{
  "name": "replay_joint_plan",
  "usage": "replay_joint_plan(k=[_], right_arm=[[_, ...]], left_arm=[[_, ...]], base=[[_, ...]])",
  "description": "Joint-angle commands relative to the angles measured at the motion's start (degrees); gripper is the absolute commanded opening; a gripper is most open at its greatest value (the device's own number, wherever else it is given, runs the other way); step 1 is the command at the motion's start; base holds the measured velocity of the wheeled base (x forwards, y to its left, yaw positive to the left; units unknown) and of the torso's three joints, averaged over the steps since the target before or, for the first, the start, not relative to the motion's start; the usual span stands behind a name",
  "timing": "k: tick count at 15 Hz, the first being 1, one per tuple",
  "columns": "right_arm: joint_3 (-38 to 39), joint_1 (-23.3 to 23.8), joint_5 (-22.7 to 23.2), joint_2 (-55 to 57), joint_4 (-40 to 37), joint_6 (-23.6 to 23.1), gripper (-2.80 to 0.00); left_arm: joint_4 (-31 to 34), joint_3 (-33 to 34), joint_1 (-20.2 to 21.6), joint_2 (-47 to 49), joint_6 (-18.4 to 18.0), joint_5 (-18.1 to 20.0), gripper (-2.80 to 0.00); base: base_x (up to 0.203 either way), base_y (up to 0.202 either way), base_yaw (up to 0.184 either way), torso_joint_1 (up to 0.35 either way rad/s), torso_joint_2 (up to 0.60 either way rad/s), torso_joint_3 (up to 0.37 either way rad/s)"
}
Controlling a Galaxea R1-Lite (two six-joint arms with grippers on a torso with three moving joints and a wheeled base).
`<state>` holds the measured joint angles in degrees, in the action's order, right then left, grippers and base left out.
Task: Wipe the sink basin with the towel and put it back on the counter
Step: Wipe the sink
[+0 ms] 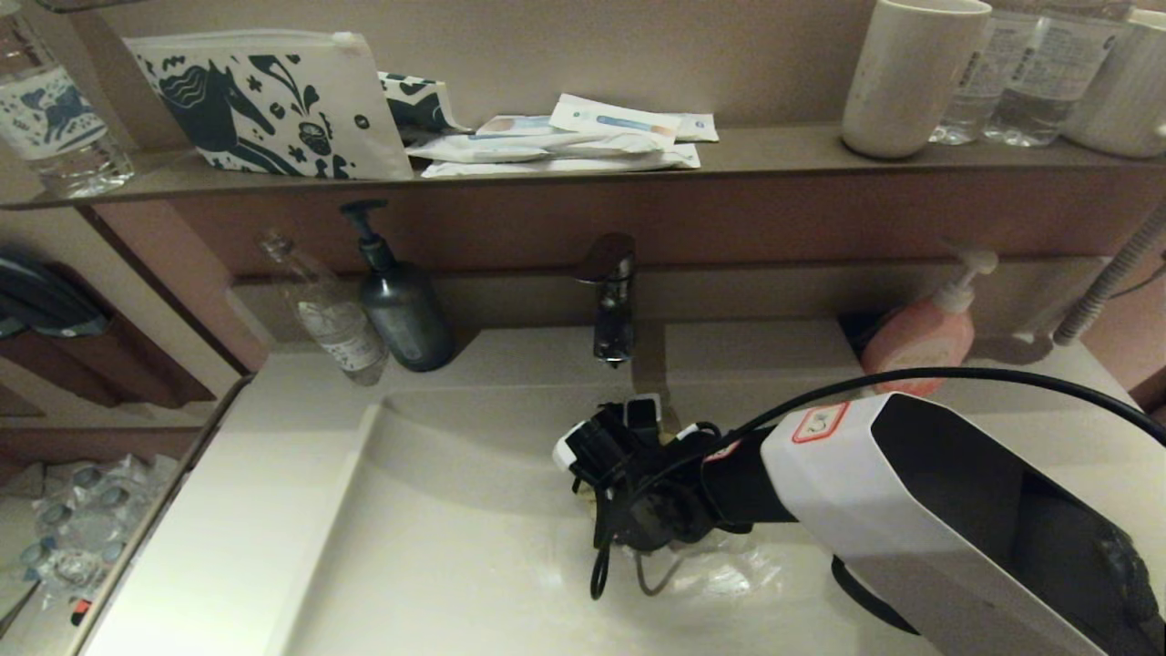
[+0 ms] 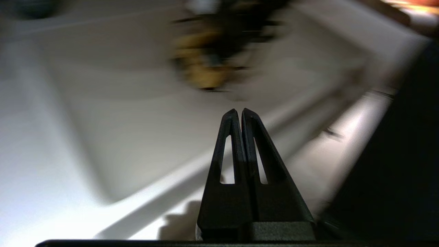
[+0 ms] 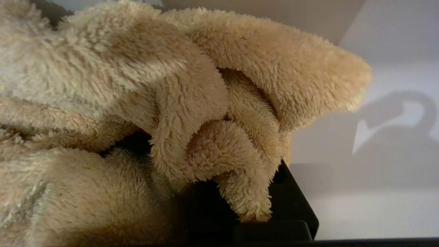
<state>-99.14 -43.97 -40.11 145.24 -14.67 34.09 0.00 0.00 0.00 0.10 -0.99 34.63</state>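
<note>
My right gripper (image 1: 638,524) reaches from the right down into the middle of the off-white sink basin (image 1: 437,510), below the faucet. It is shut on the towel (image 3: 171,103), whose mustard-yellow fluffy folds bunch over the black fingers (image 3: 291,199) and hide the fingertips. A thin black loop strap (image 1: 598,565) dangles under the gripper, close to the basin floor. In the left wrist view the towel (image 2: 202,68) shows as a yellow blur across the basin. My left gripper (image 2: 239,111) is shut and empty, hovering over the basin's front edge, outside the head view. The counter (image 1: 228,510) runs along the basin's left.
A chrome faucet (image 1: 612,301) stands behind the basin. At the back left are a dark pump bottle (image 1: 401,310) and a clear bottle (image 1: 337,328); a pink pump bottle (image 1: 925,333) is at the back right. The brown shelf (image 1: 774,150) above carries a pouch, packets and cups.
</note>
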Motion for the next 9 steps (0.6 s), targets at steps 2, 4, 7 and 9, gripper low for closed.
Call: replay_joint_plan(k=[2, 4, 7, 9], right_arm=[[3.04, 0.88, -0.06, -1.87, -0.04, 0.86, -2.80], [4.30, 1.78, 0.03, -2.85, 0.08, 1.68, -2.80], [4.16, 2.13, 0.12, -3.12, 0.16, 1.68, -2.80], [3.73, 1.81, 0.25, -3.29, 0.25, 1.68, -2.80]], left_arm=[[0.00, 0.00, 0.00, 0.08, 0.02, -32.84, -2.80], [0.00, 0.00, 0.00, 0.08, 0.02, -33.48, -2.80], [0.00, 0.00, 0.00, 0.08, 0.02, -33.48, -2.80], [0.00, 0.00, 0.00, 0.08, 0.02, -33.47, -2.80]], base=[[0.000, 0.000, 0.000, 0.000, 0.00, 0.000], [0.000, 0.000, 0.000, 0.000, 0.00, 0.000], [0.000, 0.000, 0.000, 0.000, 0.00, 0.000], [0.000, 0.000, 0.000, 0.000, 0.00, 0.000]])
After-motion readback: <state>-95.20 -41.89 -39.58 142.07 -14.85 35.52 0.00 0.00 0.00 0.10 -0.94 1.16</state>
